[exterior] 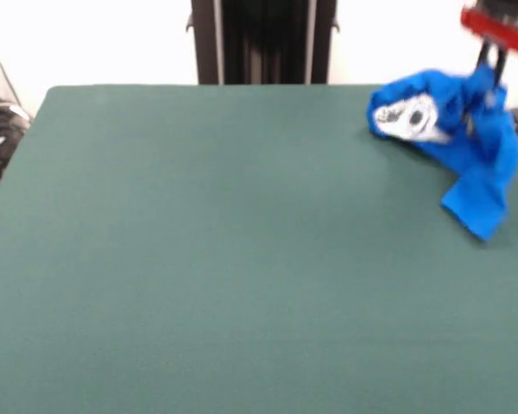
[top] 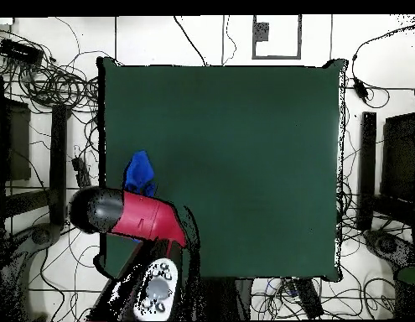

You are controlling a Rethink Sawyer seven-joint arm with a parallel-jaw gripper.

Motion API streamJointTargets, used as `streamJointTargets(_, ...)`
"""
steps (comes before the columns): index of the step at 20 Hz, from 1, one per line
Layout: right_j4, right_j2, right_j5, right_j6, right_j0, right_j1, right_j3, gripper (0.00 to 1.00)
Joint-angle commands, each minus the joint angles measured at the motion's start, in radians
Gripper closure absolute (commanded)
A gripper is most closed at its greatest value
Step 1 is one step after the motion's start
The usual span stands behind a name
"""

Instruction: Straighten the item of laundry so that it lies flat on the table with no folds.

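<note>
Blue garment (exterior: 466, 138) bunched at the table's (exterior: 242, 259) far right corner in the front view, near the robot's side; white printed patch faces up on its left part, one flap trails toward the camera. Gripper (exterior: 492, 65) above it, pinching the top of the fabric and lifting it. Overhead: garment (top: 140, 173) at the left edge, the arm (top: 135, 214) covering part of it.

A red and black arm (top: 139, 216) reaches across the lower left corner of the green surface (top: 244, 159). Bunched blue laundry (top: 140, 171) hangs just beyond it, near the surface's left edge, partly hidden.
</note>
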Motion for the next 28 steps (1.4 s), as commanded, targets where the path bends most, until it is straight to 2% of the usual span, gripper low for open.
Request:
streamJointTargets(1, -0.098, -0.049, 0.503, 0.29, 0.023, -0.225, 0.007, 1.0)
streamJointTargets(6, -0.196, -0.083, 0.764, 0.249, -0.017, -0.271, -0.131, 1.0)
streamJointTargets(8, -0.227, -0.088, 0.795, 0.224, -0.03, -0.28, -0.168, 1.0)
streamJointTargets(11, -0.289, -0.093, 0.717, 0.14, -0.054, -0.262, -0.207, 1.0)
streamJointTargets(14, -0.332, -0.076, 0.499, 0.066, -0.073, -0.223, -0.201, 1.0)
streamJointTargets(18, -0.215, -0.037, 0.38, 0.162, -0.06, -0.211, -0.086, 1.0)
streamJointTargets(20, -0.198, -0.034, 0.336, 0.193, -0.045, -0.208, -0.056, 1.0)
streamJointTargets(24, -0.223, -0.059, 0.336, 0.233, -0.011, -0.225, -0.054, 1.0)
streamJointTargets(28, -0.247, -0.066, 0.387, 0.206, -0.013, -0.244, -0.081, 1.0)
